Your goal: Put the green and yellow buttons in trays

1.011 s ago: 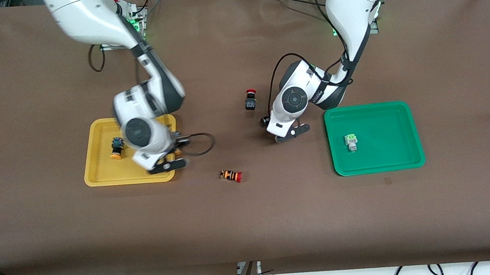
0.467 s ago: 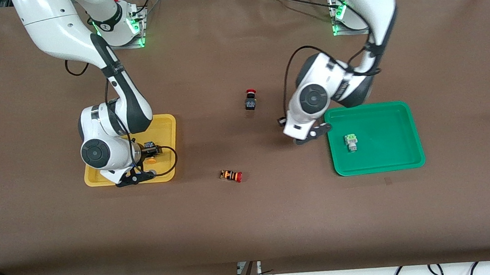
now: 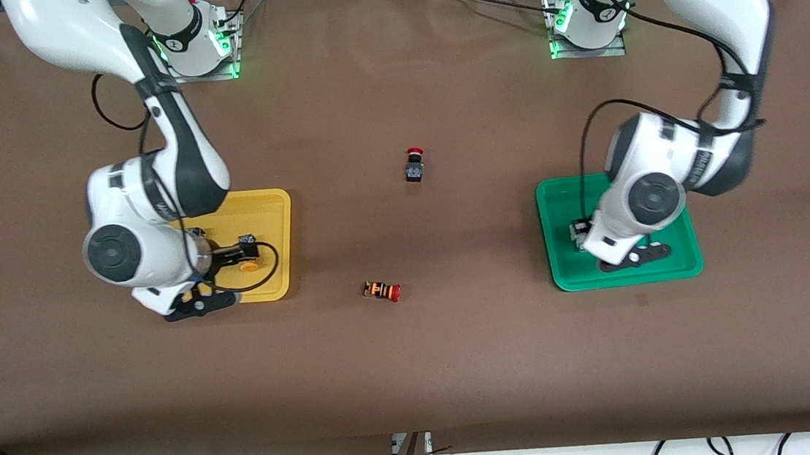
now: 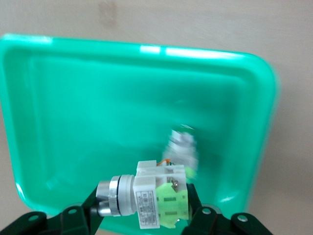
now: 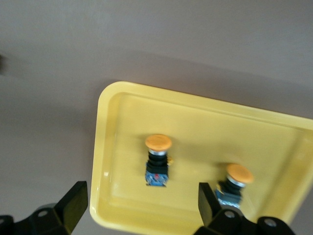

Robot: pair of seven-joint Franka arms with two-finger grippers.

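The yellow tray (image 3: 267, 203) holds two yellow buttons lying on their sides, seen in the right wrist view (image 5: 158, 161) (image 5: 234, 183); one also shows in the front view (image 3: 248, 260), the other is hidden by the right arm. My right gripper (image 3: 199, 302) (image 5: 141, 203) is open and empty over the yellow tray's near edge. My left gripper (image 3: 633, 256) (image 4: 142, 204) is shut on a green button (image 4: 159, 201) and holds it above the green tray (image 3: 680, 266) (image 4: 73, 98). A second green button (image 3: 579, 231) (image 4: 183, 149) lies in that tray.
A black switch with a red cap (image 3: 414, 164) lies mid-table. An orange-and-black striped switch with a red cap (image 3: 382, 290) lies nearer to the front camera, between the two trays. Brown table cover (image 3: 418, 373) all round.
My right gripper let a yellow button go in the yellow tray and drew off toward the right arm's end. My left gripper carried the green button from mid-table to over the green tray.
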